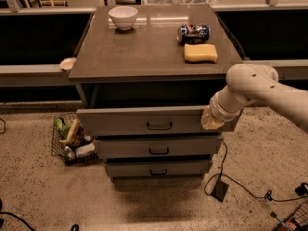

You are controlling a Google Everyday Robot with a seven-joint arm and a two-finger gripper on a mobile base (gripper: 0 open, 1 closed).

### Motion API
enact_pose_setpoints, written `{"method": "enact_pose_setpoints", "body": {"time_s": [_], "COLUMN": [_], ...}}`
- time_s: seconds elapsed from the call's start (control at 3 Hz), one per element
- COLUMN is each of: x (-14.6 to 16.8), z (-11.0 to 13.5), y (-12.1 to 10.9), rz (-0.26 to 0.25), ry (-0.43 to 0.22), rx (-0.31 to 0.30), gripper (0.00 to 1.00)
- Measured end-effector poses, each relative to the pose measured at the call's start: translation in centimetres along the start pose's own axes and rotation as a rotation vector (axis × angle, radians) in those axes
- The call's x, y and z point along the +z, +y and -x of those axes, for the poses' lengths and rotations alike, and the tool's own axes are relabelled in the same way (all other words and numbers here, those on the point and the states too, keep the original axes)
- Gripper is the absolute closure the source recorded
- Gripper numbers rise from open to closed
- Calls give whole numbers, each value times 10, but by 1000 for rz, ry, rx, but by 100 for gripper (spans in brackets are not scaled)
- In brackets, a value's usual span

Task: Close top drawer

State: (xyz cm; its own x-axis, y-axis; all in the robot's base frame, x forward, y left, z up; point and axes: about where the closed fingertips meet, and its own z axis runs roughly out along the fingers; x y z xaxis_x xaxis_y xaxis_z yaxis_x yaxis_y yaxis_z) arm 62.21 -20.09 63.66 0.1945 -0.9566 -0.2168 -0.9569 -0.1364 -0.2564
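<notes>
Top drawer (pixel 125 121): it stands partway out of the cabinet just under the tabletop (pixel 144 57). Its flat front sits forward of the fronts below, with a small dark bar handle (pixel 160 125) at centre.
Gripper (pixel 211 119): at the right end of the top drawer's front, seemingly touching it; we cannot tell how the jaws stand.
Hidden: we see the drawer's inside only as a dark gap. The white arm (pixel 262 86) covers the drawer's right corner and runs off the right edge.
Hard to make out: the jumbled contents of the wire basket (pixel 58 146) and the print on the can (pixel 193 33).
Surface: the grey-brown tabletop carries a white bowl (pixel 122 17) at back left. The can lies on its side at back right, with a yellow sponge (pixel 200 52) just in front of it.
Room: a speckled floor (pixel 43 196), with the basket left of the cabinet. A cable runs to a black box (pixel 220 189) at lower right. A small pale dish (pixel 67 63) rests on the left ledge (pixel 29 73).
Counts: we count three drawers, with the middle drawer (pixel 125 147) and bottom drawer (pixel 130 168) both shut. There is one each of bowl, can, sponge and basket.
</notes>
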Motion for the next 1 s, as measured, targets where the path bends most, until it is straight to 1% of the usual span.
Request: {"method": "enact_pose_setpoints", "body": {"time_s": [0.33, 0.67, 1.0], "x": [-6, -12, -17], "z": [1, 2, 2], "y": [0, 7, 13], "rz": [-10, -10, -7], "ry": [2, 2, -2], "rx": [-4, -6, -6], "gripper": [34, 10, 0]}}
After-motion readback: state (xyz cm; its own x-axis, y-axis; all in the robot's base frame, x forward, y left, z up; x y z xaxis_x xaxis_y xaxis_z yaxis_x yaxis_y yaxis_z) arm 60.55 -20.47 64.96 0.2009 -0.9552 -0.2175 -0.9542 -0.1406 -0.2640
